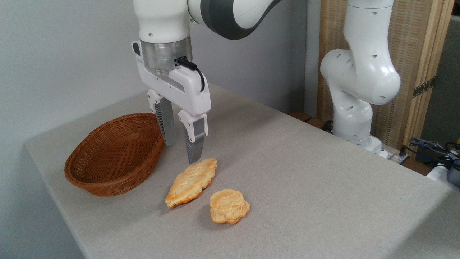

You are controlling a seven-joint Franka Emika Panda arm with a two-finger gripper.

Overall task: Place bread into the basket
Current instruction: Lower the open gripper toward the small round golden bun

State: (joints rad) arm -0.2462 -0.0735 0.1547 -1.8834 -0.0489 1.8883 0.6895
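Bread (229, 205), a thick roundish pastry with scalloped edges, lies flat on the grey bench (323, 180), near its front edge. Just left of it, not touching, lies a longer leaf-shaped pastry (191, 182). The oval wicker basket (115, 154) stands at the left of the bench, upright, with nothing visible inside. The claw (181, 149) hangs between the basket and the leaf-shaped pastry, fingers spread and holding nothing, well apart from the bread.

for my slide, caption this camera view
Open tool hovers between wicker basket and leaf-shaped pastry; round bread untouched.
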